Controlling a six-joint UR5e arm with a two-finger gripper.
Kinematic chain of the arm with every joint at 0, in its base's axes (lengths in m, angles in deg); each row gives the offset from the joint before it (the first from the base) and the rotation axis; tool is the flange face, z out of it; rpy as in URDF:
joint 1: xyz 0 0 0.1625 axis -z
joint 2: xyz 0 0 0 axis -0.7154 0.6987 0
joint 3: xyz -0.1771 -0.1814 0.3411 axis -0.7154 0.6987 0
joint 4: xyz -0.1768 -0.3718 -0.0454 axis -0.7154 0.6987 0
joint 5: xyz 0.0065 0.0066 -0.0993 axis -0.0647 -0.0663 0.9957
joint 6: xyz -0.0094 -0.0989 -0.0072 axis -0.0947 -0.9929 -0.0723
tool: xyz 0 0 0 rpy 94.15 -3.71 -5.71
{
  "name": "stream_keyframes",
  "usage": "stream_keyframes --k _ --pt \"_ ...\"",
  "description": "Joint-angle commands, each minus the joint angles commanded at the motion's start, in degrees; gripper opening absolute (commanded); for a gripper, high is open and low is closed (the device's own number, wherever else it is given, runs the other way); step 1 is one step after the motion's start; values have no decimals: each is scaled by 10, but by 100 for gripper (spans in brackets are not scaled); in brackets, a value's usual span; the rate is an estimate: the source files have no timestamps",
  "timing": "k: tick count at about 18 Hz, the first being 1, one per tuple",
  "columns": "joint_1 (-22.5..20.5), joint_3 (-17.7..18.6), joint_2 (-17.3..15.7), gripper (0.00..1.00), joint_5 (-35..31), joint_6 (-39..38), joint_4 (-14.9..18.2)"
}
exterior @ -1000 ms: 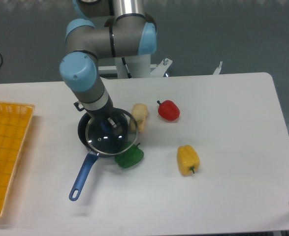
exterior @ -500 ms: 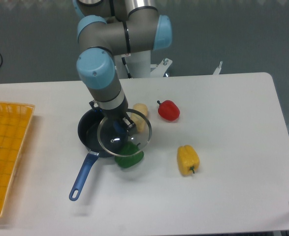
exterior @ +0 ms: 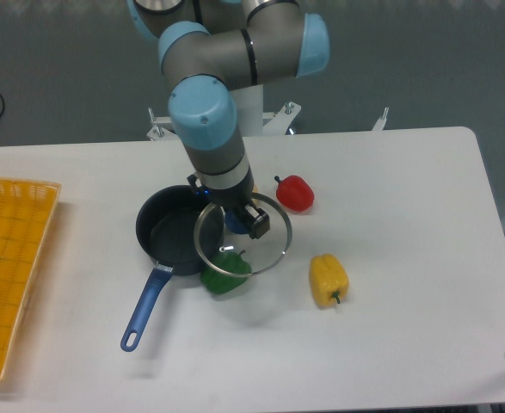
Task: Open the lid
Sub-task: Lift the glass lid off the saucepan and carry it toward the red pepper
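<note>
The gripper [exterior: 245, 218] is closed on the blue knob of the glass lid [exterior: 265, 245] and holds the lid in the air, to the right of the dark blue saucepan [exterior: 170, 234], so the pan is uncovered and its inside is visible. Through and under the lid one sees a green bell pepper [exterior: 224, 272], which lies just beside the pan near its long handle. On the white table [exterior: 407, 215] there are also a red bell pepper [exterior: 295, 193], a yellow bell pepper [exterior: 329, 279] and, at the left edge, a yellow basket [exterior: 11, 267].
</note>
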Motion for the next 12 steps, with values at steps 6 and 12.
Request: stream_keyframes --k 6,12 --pt "-29 0 0 56 0 30 8" --pt "-40 1 -1 56 1 41 10"
